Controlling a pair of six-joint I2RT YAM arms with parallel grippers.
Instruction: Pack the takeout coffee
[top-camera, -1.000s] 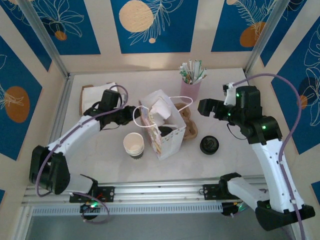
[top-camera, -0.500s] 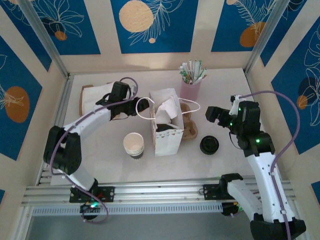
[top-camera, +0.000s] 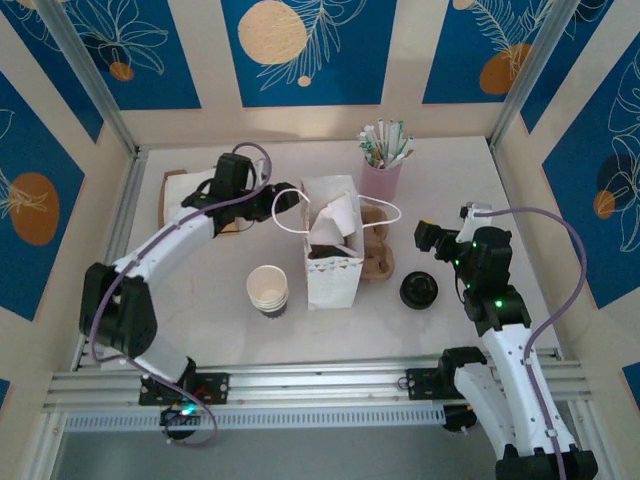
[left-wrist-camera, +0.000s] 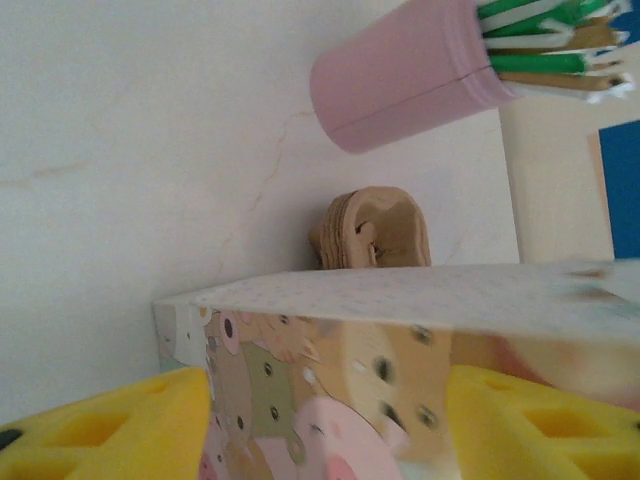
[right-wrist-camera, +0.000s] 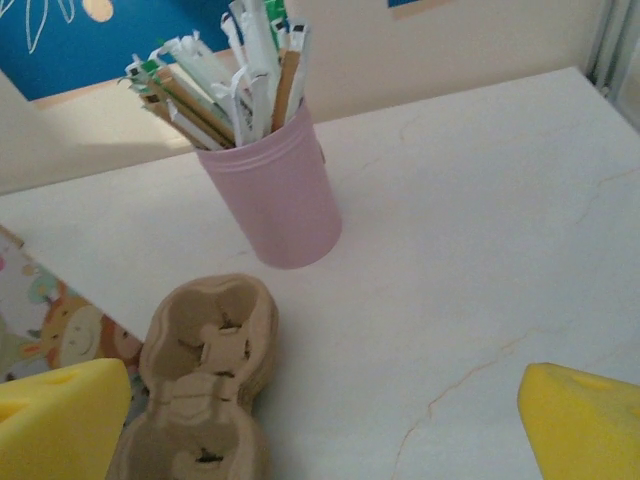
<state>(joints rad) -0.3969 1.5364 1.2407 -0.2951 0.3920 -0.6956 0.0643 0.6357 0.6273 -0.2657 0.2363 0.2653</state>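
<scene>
A paper gift bag with cartoon animals stands upright at mid-table, its top open. A dark round lid, apparently the takeout coffee's, shows inside under folded white paper; the cup itself is hidden by the bag's walls. My left gripper sits just left of the bag by its white handle loop, jaws open. In the left wrist view the bag's printed side spans the gap between the yellow fingers. My right gripper hangs open to the bag's right, its yellow fingertips wide apart above bare table.
Stacked cardboard cup carriers lie against the bag's right side. A pink cup of wrapped straws stands behind them. A stack of lidless cups sits front left, a loose black lid front right, and brown napkins far left.
The bag went from tilted to upright. My left gripper opened, let go of the handle and moved toward the far side. The right arm pulled back toward the near right.
</scene>
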